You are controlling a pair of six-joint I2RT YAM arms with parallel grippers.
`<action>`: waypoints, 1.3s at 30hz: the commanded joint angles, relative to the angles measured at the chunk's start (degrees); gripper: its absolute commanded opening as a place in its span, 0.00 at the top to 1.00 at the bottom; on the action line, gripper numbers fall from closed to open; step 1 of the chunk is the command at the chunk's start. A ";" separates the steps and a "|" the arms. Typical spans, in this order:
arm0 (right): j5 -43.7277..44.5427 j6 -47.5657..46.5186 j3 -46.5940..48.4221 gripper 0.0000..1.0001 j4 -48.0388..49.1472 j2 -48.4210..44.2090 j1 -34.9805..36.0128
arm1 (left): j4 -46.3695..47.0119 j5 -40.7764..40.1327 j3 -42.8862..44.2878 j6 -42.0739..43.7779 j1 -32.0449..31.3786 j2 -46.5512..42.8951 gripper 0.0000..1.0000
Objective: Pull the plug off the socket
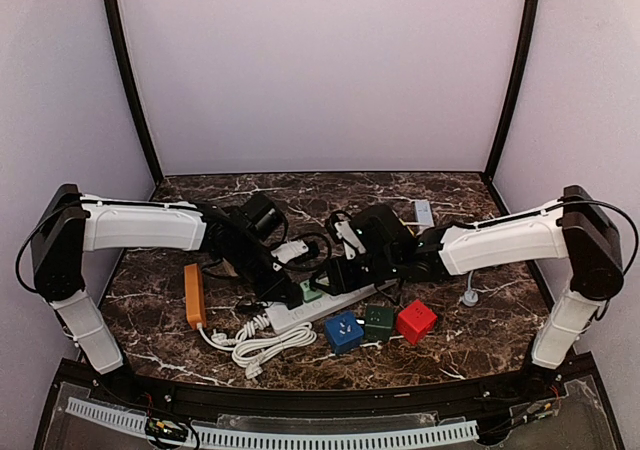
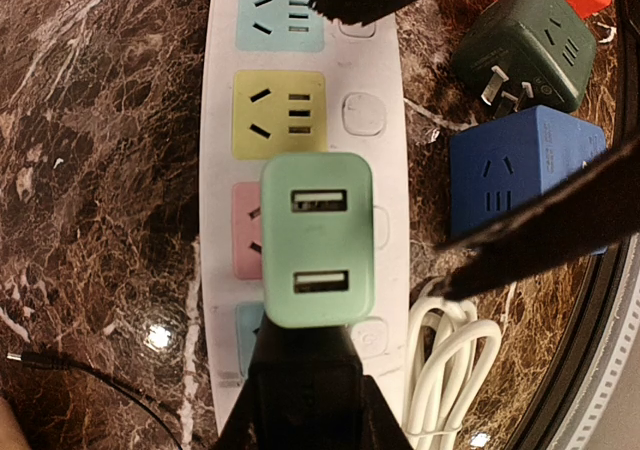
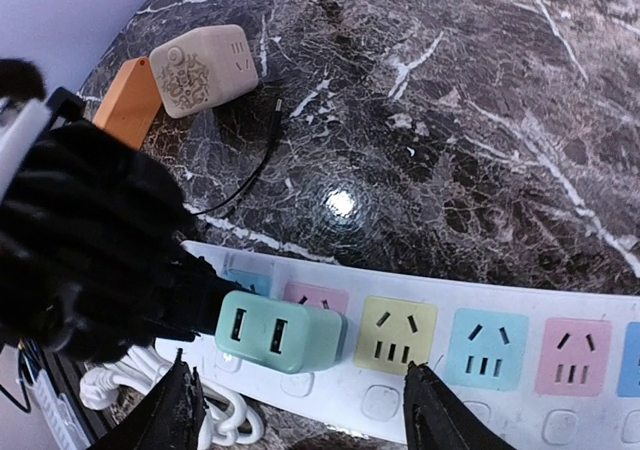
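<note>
Right wrist: left gripper point(image 3: 208, 308) clamps green plug point(image 3: 282, 334) on power strip point(image 3: 500, 410); right gripper point(image 3: 310, 410) spread wide.

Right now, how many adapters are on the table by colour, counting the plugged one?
Mint adapter, plugged in the strip: 1
Blue adapter, loose: 1
Dark green adapter, loose: 1
Red adapter, loose: 1
Beige adapter, loose: 1
Total: 5
</note>
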 commanded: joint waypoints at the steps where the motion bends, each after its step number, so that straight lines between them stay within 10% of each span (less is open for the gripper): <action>1: 0.07 4.73 1.64 0.41 4.95 2.49 0.69 | -1.40 2.02 0.06 0.86 0.16 -0.51 0.99; 29: -0.30 10.83 0.33 0.90 -0.12 10.65 1.94 | 1.22 1.28 -0.57 -0.61 0.16 -3.09 0.99; 39: 1.19 12.25 0.43 0.94 -2.69 11.77 2.11 | 5.12 2.65 -2.18 -1.76 0.29 -5.91 0.99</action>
